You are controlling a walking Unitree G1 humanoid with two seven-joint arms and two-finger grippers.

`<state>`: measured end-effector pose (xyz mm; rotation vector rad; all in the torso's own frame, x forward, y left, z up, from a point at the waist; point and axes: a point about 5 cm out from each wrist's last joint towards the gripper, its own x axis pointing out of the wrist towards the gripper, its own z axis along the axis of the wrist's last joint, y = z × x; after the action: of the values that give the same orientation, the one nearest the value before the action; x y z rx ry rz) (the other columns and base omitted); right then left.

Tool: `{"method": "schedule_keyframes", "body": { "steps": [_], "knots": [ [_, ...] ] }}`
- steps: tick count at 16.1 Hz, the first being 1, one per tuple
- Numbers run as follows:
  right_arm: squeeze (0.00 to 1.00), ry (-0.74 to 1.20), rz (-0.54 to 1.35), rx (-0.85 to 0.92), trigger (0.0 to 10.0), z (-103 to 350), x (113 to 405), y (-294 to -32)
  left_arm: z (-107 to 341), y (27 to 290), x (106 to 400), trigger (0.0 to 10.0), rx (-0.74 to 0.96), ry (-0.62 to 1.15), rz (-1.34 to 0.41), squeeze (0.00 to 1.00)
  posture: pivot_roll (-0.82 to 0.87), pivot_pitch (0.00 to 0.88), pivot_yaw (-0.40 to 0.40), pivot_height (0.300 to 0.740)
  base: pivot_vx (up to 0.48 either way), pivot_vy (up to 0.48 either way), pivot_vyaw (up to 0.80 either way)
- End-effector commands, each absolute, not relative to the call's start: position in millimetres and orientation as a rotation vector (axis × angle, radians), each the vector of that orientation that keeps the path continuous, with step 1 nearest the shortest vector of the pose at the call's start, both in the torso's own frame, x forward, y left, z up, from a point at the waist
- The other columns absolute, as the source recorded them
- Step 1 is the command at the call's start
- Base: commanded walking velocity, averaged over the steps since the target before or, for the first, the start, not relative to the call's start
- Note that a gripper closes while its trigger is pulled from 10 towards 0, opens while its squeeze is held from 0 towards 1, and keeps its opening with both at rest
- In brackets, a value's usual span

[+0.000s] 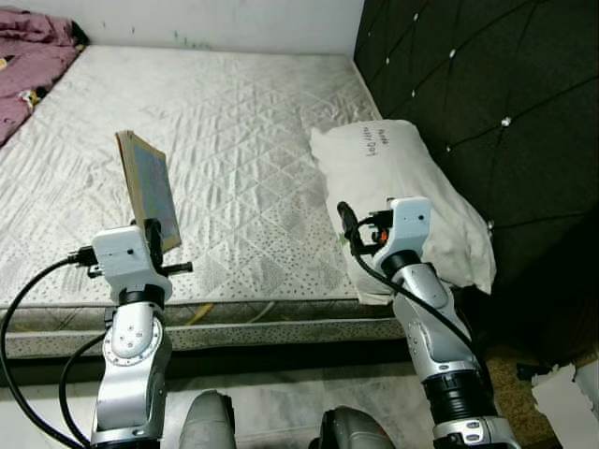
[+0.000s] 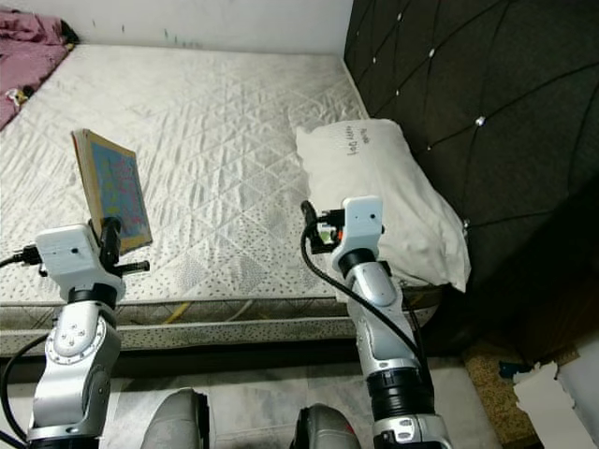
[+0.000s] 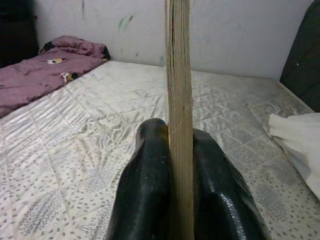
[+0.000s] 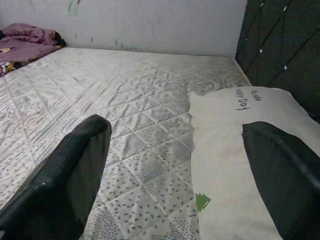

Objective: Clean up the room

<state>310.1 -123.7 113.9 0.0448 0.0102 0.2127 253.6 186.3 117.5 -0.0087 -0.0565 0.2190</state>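
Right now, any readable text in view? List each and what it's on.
"Happy Day": handwritten on the white pillow, near the headboard end; a second word above it is too blurred to read.
Book held upright in the left gripper: patterned cover, no legible text.

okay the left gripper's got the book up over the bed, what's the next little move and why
Probably carry the book off the mattress. The left gripper already pinches it upright, clear of the bed, while the right gripper hangs open by the pillow.

Pillow (image 1: 402, 192) on mattress (image 1: 225, 131) right, against headboard (image 1: 487, 103); blanket (image 1: 28, 65) far-left.
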Motion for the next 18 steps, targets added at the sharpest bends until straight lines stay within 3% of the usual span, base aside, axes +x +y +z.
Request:
{"method": "schedule_keyframes", "body": {
  "steps": [1,6,18],
  "knots": [
    [0.0,-0.01,0.219,0.031,10.0,119.6,311.7,-124.3,130.6,184.4,255.8,10.0,-0.008,-0.12,0.195,0.0,-0.07,0.023,-0.051,0.686,0.259,0.0,0.0],
    [0.0,-0.011,0.217,0.024,10.0,119.7,310.9,-125.0,131.1,183.1,255.6,10.0,-0.01,-0.122,0.178,0.0,-0.07,0.026,-0.053,0.686,0.323,0.0,0.0],
    [0.0,-0.019,0.171,0.009,10.0,121.5,314.2,-132.4,129.6,178.5,256.1,10.0,-0.017,-0.111,0.142,0.0,-0.07,0.04,-0.049,0.686,0.48,0.0,0.0]
  ]
}}
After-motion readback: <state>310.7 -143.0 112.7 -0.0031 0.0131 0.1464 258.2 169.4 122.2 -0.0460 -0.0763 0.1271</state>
